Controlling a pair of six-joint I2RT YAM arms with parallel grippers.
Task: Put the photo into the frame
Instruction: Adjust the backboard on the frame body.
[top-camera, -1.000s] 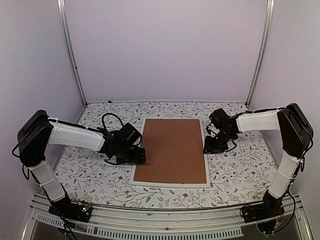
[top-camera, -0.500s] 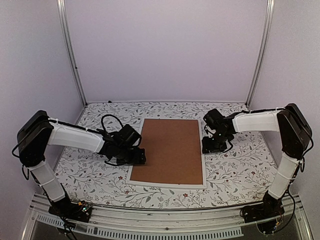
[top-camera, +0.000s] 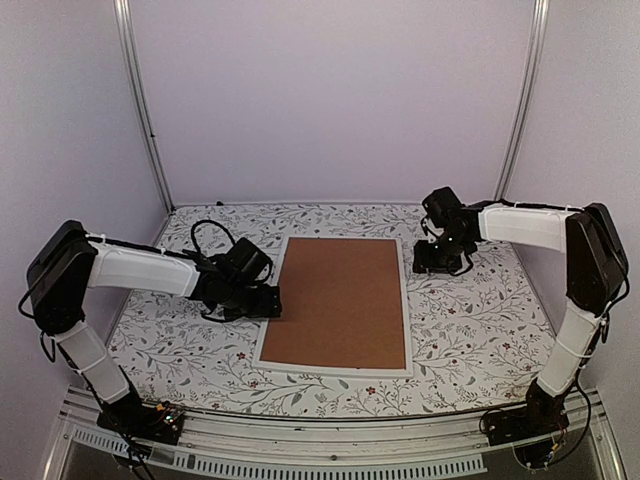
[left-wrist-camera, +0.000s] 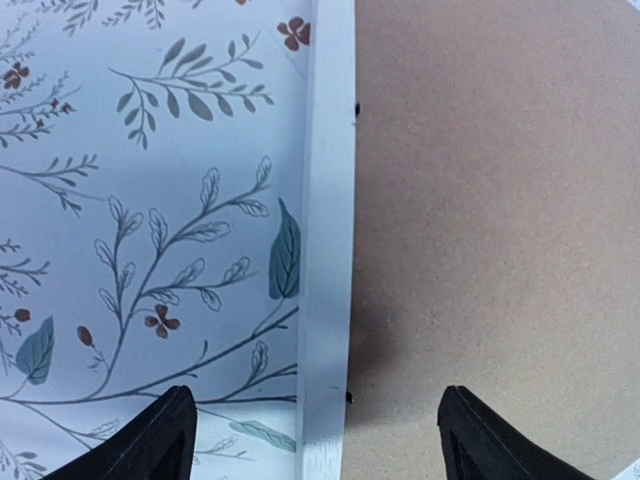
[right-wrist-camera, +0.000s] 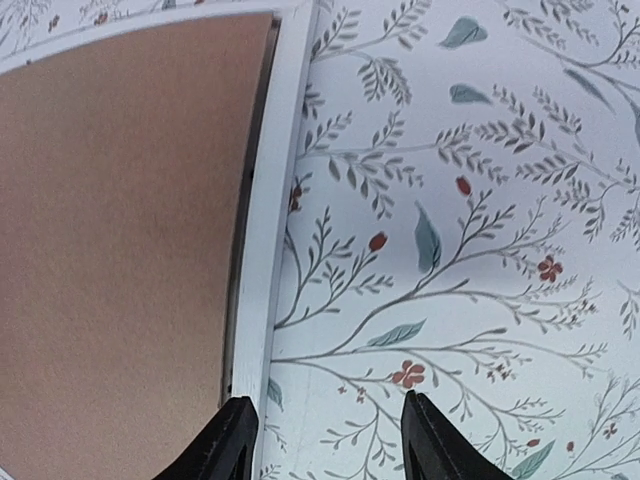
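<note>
Across the middle of the worktop (top-camera: 470, 330) the frame (top-camera: 335, 369) lies flat, long sides running away from the arm bases. Its thin white rim shows all round a plain brown backing board (top-camera: 340, 300) that fills the opening. No part of the photo shows in any view. If it is already in the frame it lies under the board, and that cannot be told.

The left hand (top-camera: 262, 303) sits low at the frame's left long side, about midway along. Its wrist view shows the jaws wide apart and gripping nothing. One fingertip (left-wrist-camera: 165, 435) is over the flowered worktop and the other over the board, with the rim running between them. The right hand (top-camera: 438, 262) hovers near the far right corner, jaws parted over bare worktop just beside the rim, holding nothing.

The frame looks stiff and fairly light, but any pane facing down would be fragile, so it should probably be slid or lifted level, not twisted. The rim is narrow, smooth and flush to the surface, which leaves little to catch. Pinching across the rim on a long side, with one hand on each side, seems the surest hold. The board looks thin and rigid and sits snugly inside the rim. A dark slit along its right edge may be the only place to get a fingertip under.
</note>
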